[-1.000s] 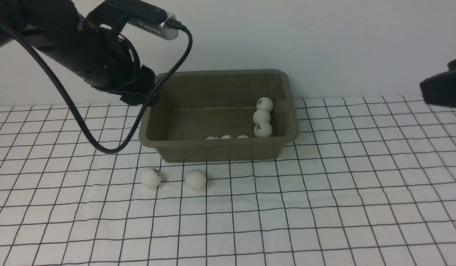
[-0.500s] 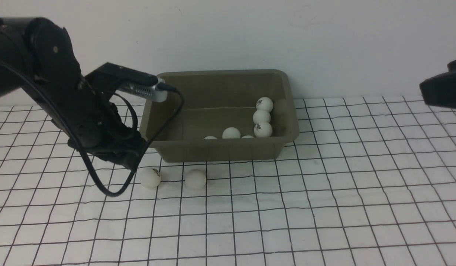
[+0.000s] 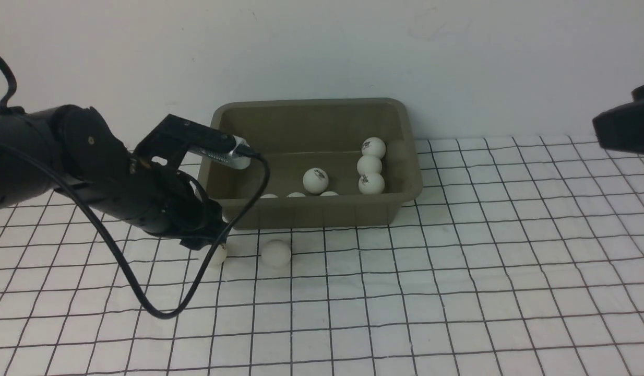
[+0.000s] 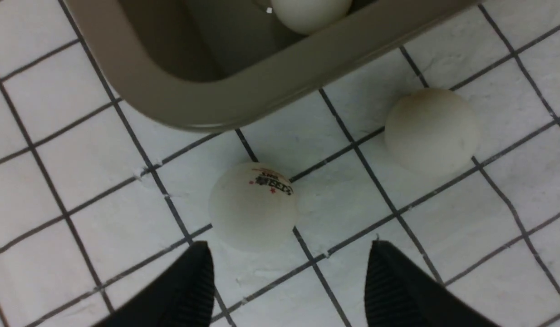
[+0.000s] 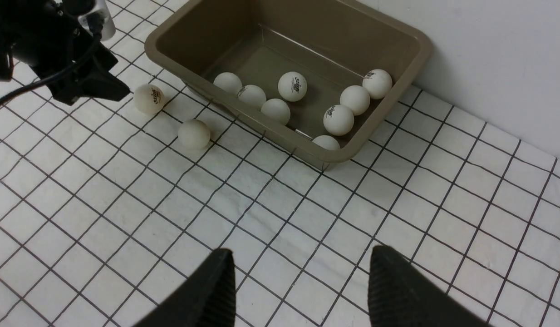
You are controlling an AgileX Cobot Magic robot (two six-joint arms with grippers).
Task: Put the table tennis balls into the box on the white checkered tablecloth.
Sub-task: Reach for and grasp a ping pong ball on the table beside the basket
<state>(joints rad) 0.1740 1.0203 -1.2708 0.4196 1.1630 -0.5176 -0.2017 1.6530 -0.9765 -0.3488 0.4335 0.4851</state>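
White matte ball (image 4: 252,206), printed logo | olive box (image 4: 207,106) | left gripper (image 4: 287,246) spread, empty | right gripper (image 5: 300,250) spread, empty

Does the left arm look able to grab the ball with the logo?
Probably yes: its jaws stand open just short of the logo ball, nothing between them; the box lies beyond.

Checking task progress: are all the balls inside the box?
No, a logo ball and a plain ball lie on the cloth outside the box.
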